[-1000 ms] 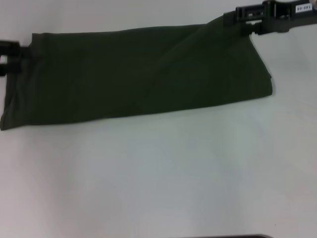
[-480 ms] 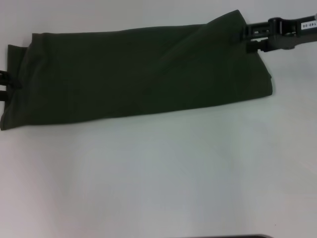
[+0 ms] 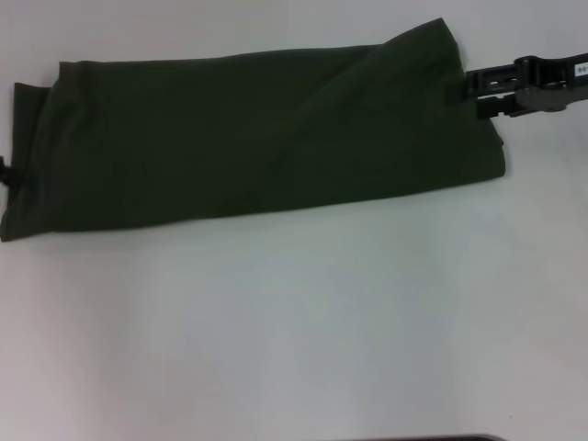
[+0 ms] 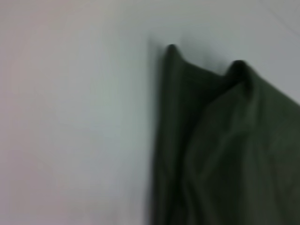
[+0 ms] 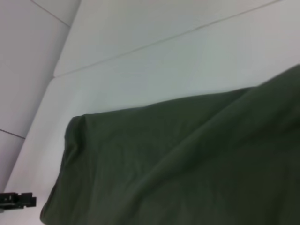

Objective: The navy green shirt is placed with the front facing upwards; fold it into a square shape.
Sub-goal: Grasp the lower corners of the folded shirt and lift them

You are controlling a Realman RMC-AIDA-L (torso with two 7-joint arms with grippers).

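At the far left edge of the head view only a sliver of the left gripper [image 3: 5, 172] shows, beside the shirt's left end; whether it is open I cannot tell. The shirt [image 3: 248, 138] lies folded into a long band across the white worktop [image 3: 294, 331]. The right gripper [image 3: 470, 89] sits at the shirt's right end, empty, its fingers wide open.

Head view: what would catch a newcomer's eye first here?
The dark green shirt dominates, folded into a long band across the far part of the white table. The right gripper sits at its right end near the raised far corner. The left gripper barely shows at the picture's left edge, beside the shirt's left end.
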